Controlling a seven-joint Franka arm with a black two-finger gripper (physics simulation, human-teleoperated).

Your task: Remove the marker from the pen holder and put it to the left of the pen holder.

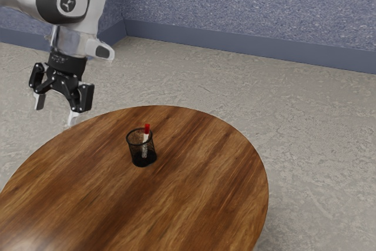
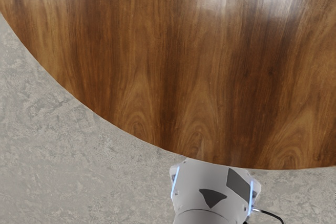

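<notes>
The marker (image 1: pixel 145 137) stood inside the pen holder (image 1: pixel 135 154), nearly upright with a slight lean, its red end poking above the rim. The holder's wall kept it from toppling, and I judged that exposed end my best place to grip. The mesh cup stood upright on the round wooden table (image 1: pixel 205 174), its flat base giving it footing; still, it looked light enough that a crooked pull might drag or tip it. I reckoned a straight lift would be kinder.

My gripper (image 1: pixel 55 110) hung to the exterior view's left of the holder, well apart from it, its fingers spread wide and holding nothing. That spread suited an approach from above, one finger to each side of the marker. Through the wrist view I looked down on the tabletop and, past its edge, the arm's base (image 2: pixel 207 195) and the floor (image 2: pixel 58 156). The pick was all ahead of me: I would need to bring the hand over the cup, then leave room beside it for laying the marker down.
</notes>
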